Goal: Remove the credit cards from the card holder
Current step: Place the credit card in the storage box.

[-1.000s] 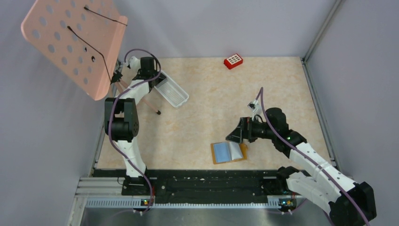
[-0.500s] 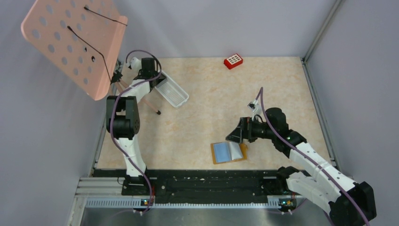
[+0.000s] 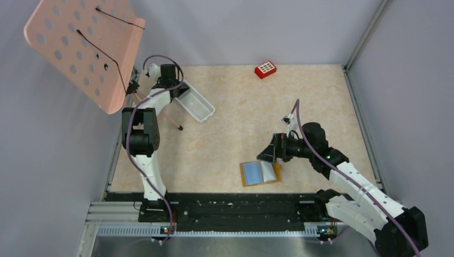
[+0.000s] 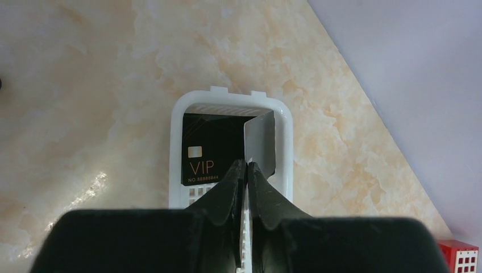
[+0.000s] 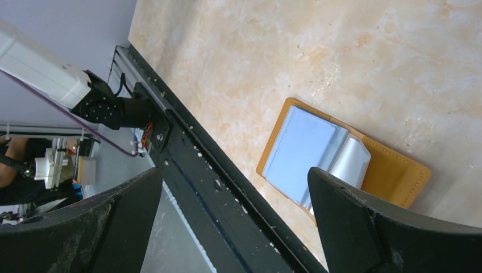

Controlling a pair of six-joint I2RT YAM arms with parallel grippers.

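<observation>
The tan-brown card holder [image 3: 260,173] lies open near the table's front edge, light blue pages up; it also shows in the right wrist view [image 5: 392,170]. My right gripper [image 3: 269,152] hovers just above and behind it, open and empty [image 5: 233,187]. My left gripper [image 3: 178,88] is at the back left over the white mesh tray [image 3: 197,105]. It is shut [image 4: 246,164] on a silvery grey credit card [image 4: 261,139] held on edge over the tray's far end. A black credit card marked VIP [image 4: 210,151] lies flat in the tray [image 4: 287,131].
A pink perforated board [image 3: 80,48] on a thin stand leans at the back left beside the left arm. A small red block [image 3: 265,69] sits at the back edge. A black rail [image 3: 235,206] runs along the near edge, close to the holder.
The left wrist has dipped slightly over the tray, still gripping the card. The right arm and the card holder have not moved.
</observation>
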